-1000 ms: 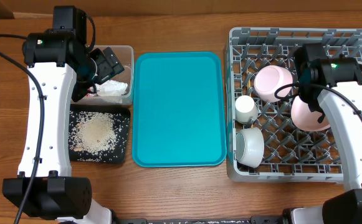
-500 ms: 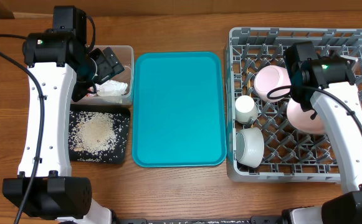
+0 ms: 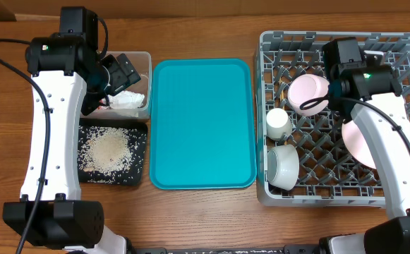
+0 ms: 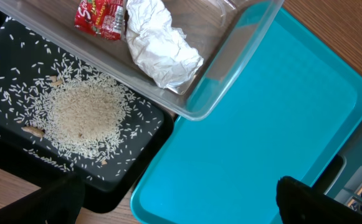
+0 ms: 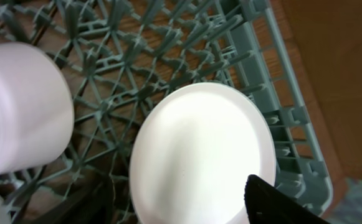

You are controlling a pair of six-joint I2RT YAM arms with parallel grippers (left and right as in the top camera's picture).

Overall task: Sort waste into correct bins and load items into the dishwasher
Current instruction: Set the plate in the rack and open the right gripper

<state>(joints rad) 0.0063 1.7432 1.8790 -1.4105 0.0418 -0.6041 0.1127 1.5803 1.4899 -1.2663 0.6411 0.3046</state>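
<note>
The grey dishwasher rack [image 3: 402, 42] holds a pale pink plate [image 3: 360, 144] leaning at its right side, a pink bowl [image 3: 309, 94] on its side, a small white cup [image 3: 278, 123] and a white bowl [image 3: 284, 166]. My right gripper [image 5: 181, 205] hangs open just above the plate [image 5: 199, 155], its fingers wide either side. My left gripper [image 4: 181, 205] is open and holds nothing above the clear tub's corner [image 4: 230, 93]. In the tub lie a crumpled tissue [image 4: 159, 43] and a red wrapper [image 4: 100, 15]. Rice grains [image 4: 84, 115] are heaped in the black tray [image 4: 137, 168].
A flat teal tray [image 3: 201, 123] lies between the bins and the rack. The clear tub [image 3: 145, 60] sits at the back left, with the black tray [image 3: 141, 173] in front of it. Brown wooden table surrounds everything.
My right gripper has moved toward the rack's far side and is now opening, letting go of the plate. The plate has settled lower and to the right. The left arm has not moved.
</note>
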